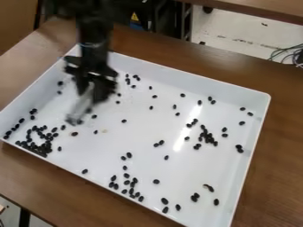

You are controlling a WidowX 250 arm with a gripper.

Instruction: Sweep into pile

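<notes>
- Over the tray's upper left part, the black end effector (93, 88) hangs from the top edge of the view, pinching a pale, narrow tool (84, 103); both are blurred.
- Slanting down and leftward, the tool ends in a dark tip just beside some beans; whether it touches the tray floor, I cannot tell.
- Dark beans (41, 146) lie thickest by the tray's left corner, in a dense patch along its lower left edge, with a short string running up the left edge.
- Small loose group (133, 81) near the upper edge, to the right of the end effector.
- Between the groups, single beans are scattered across the middle.
- Looser cluster (131, 186) near the middle of the lower left edge.
- Another tight cluster (207, 136) in the right half, beside a bright streak of glare; a few more beans sit towards the right edge.
- Several beans, some paired, are spread near the bottom corner.
- White, raised-rim tray (195, 81) set askew on the brown wooden bench (278, 142).
- Beyond the bench, upper right: pale floor (228, 37) and dark cables (288, 55).
</notes>
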